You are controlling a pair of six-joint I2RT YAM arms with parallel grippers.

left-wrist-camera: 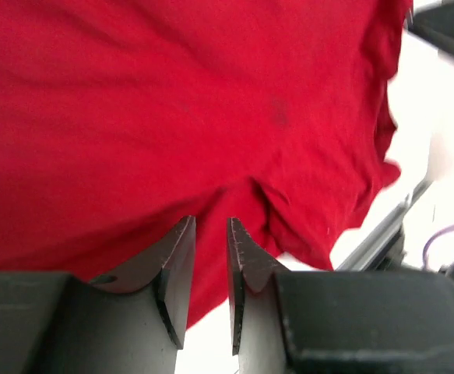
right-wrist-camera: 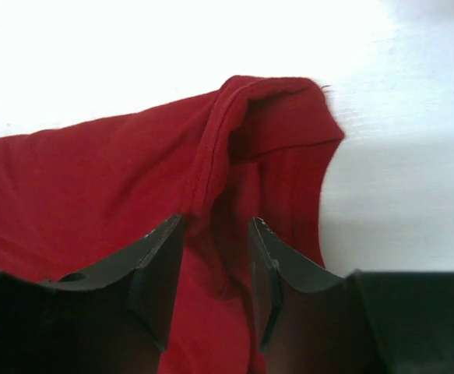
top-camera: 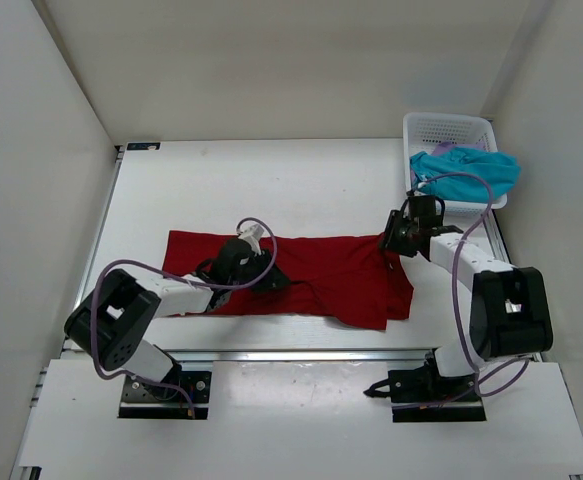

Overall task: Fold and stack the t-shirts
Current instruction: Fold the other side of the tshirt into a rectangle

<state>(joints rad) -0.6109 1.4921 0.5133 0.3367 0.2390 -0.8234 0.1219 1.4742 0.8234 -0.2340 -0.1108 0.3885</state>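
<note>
The deep red t-shirt [top-camera: 321, 268] lies flat across the middle of the table as a long folded band. My left gripper [top-camera: 276, 278] rests low over its near edge. In the left wrist view the left gripper [left-wrist-camera: 211, 222] has its jaws a narrow gap apart, and red t-shirt [left-wrist-camera: 172, 101] and white table show through. My right gripper [top-camera: 389, 242] sits at the shirt's far right corner. In the right wrist view the right gripper [right-wrist-camera: 216, 220] stands open just above the folded red corner [right-wrist-camera: 273, 117]. A teal t-shirt [top-camera: 466, 168] lies in the basket with a bit of lilac t-shirt [top-camera: 443, 149].
A white mesh basket [top-camera: 449, 122] stands at the table's far right corner, close behind the right arm. White walls enclose the table on three sides. A metal rail runs along the table's near edge [top-camera: 301, 352].
</note>
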